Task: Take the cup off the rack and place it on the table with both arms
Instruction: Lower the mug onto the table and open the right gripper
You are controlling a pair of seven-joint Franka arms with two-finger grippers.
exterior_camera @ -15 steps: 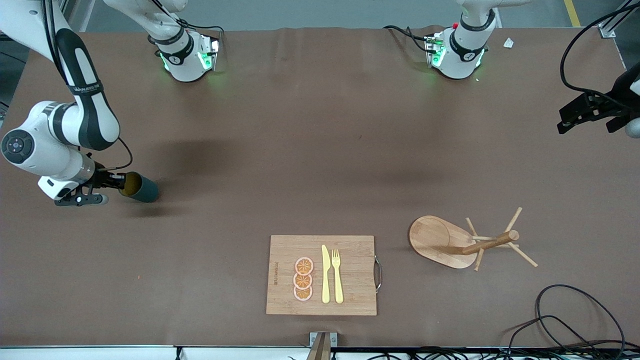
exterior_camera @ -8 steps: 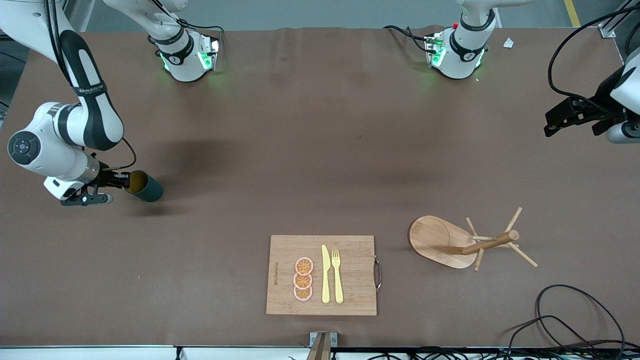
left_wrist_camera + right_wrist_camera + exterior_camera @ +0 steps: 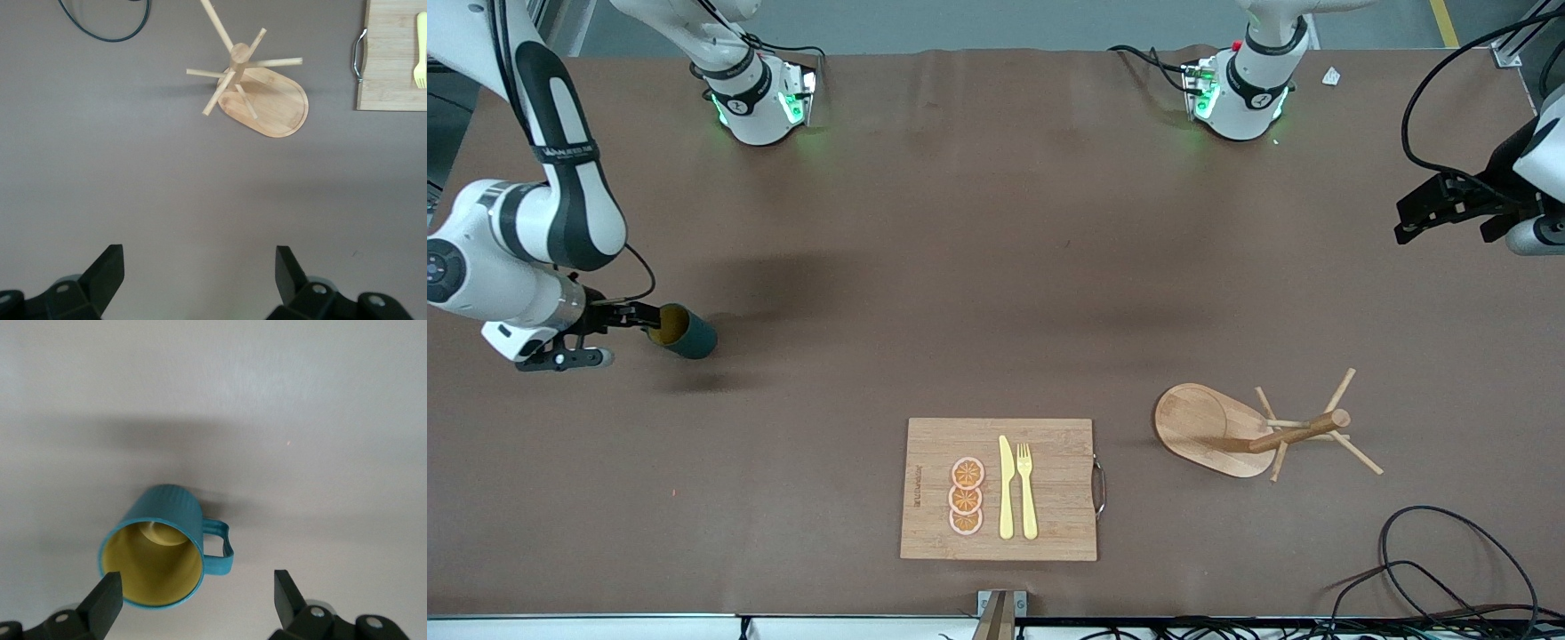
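Cutting board (image 3: 999, 489) between cup (image 3: 683, 332) and rack (image 3: 1249, 430) — unobstructed.

Bare table (image 3: 978, 267) runs wide between the arms — cutting board (image 3: 934, 498), rack and looped black cable crowd the camera-side edge.

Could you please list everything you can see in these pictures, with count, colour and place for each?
cup: one, dark teal with yellow-brown inside, on the table toward the right arm's end, mouth toward the right gripper.
rack: one, light wood, no cup on its pegs, toward the left arm's end.
cutting board: one, bamboo, beside the rack, near the front camera's edge.
fruit slices: three, orange, on the board.
knife: one, yellow, on the board.
fork: one, yellow, beside the knife.
cable: black, looped, nearer the camera than the rack.
table: one, brown.
right gripper: black, open at the cup's rim.
left gripper: black, open, over the table's edge, waiting.
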